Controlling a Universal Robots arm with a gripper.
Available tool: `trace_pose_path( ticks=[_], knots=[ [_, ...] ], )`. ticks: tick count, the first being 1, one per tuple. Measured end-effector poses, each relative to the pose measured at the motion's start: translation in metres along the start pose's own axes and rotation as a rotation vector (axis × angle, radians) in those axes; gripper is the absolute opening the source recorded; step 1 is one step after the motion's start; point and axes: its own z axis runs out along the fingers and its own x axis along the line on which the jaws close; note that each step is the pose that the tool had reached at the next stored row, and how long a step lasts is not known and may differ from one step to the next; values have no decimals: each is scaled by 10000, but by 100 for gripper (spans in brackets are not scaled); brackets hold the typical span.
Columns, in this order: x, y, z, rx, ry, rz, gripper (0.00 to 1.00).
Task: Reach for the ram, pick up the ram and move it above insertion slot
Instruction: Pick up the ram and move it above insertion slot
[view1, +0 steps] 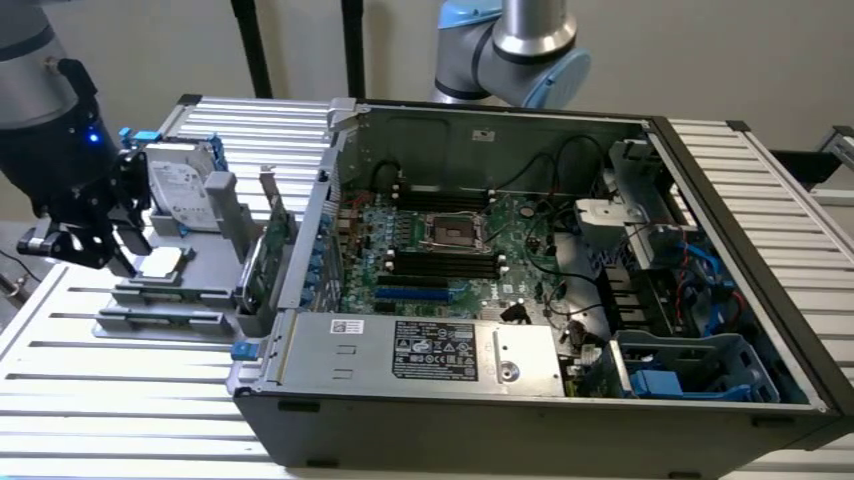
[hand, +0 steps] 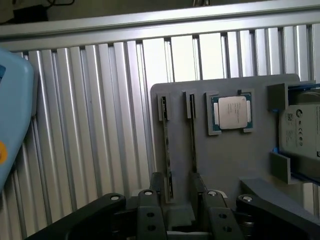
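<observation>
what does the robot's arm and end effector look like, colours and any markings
The arm is silver-grey tubing with light-blue joint caps. Its wrist section is black with a small blue light. The end effector is black, built of hinged links dotted with silver screw heads, ending in two narrow fingers.

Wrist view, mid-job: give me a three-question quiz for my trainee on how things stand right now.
1. True or false: the gripper is open.
2. Where is the ram? A) seated in a black slot on the board; B) on edge in the grey holder; C) lying flat on the table.
3. Fill in: the square silver part in the holder next to the ram strips is the ____.

Key: 1 true; 2 B; 3 processor.
</observation>
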Motion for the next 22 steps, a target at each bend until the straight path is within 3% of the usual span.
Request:
trace_pose_path(
  ticks=[22],
  knots=[
    [37,-32,398,0,0,7,36]
  ],
)
